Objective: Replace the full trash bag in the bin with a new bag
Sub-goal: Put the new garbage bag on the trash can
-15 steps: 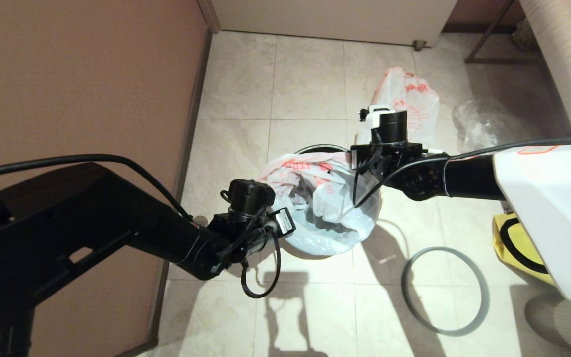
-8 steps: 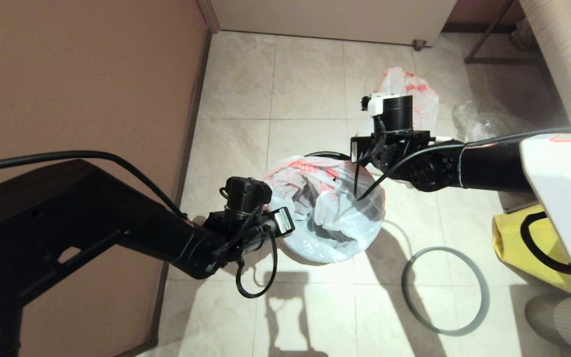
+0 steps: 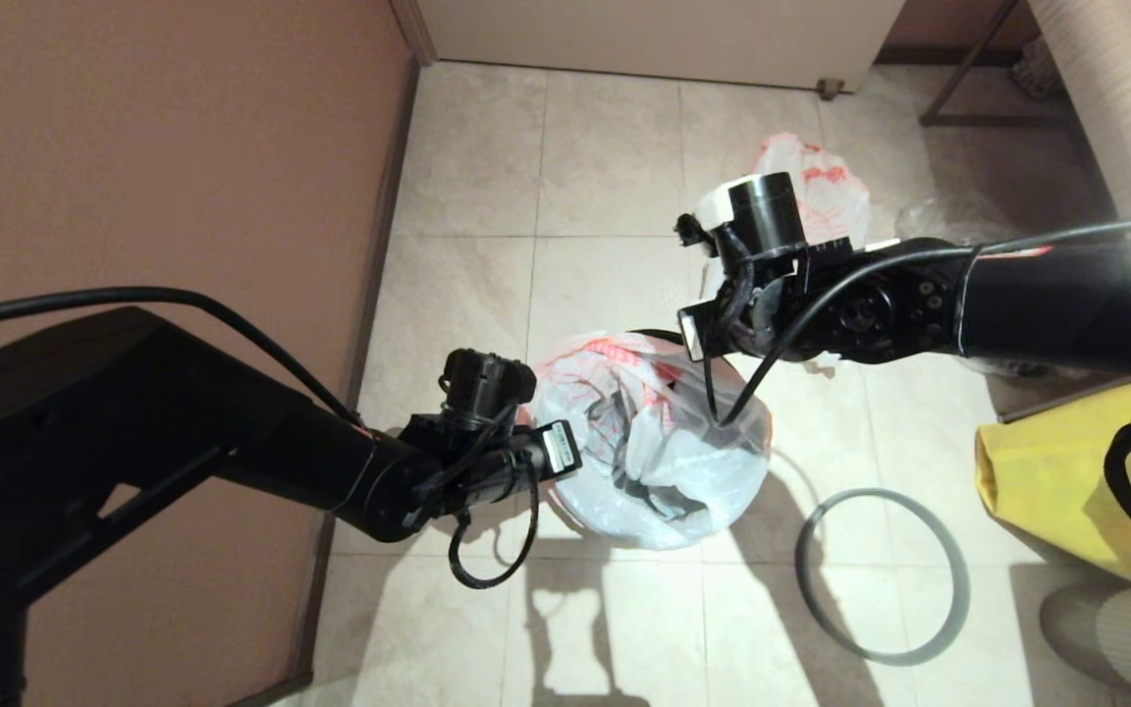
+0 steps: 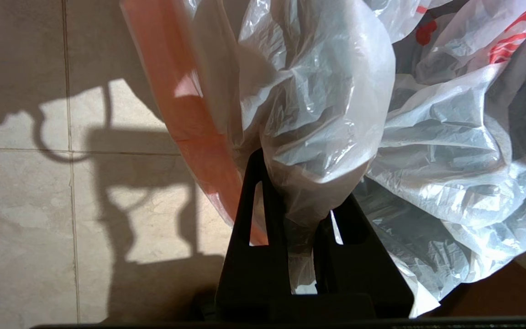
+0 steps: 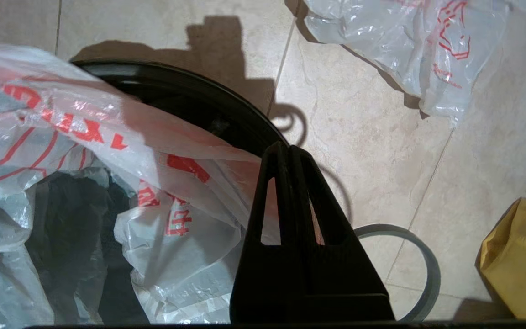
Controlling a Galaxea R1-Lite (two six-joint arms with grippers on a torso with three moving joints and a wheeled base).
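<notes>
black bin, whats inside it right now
The new bag, draped over the bin and sagging into it, held by the left pincer and right pincer. The bag hides the bin's bottom.

Black cabled arms, white shell

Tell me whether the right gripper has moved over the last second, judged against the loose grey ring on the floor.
Yes. The right gripper, shut on the limp white red-lettered new bag, has shifted left, away from the unmoved grey ring.

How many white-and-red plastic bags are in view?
2: the new bag draped over the bin, and the full trash bag on the floor beyond it. None seems hidden.
</notes>
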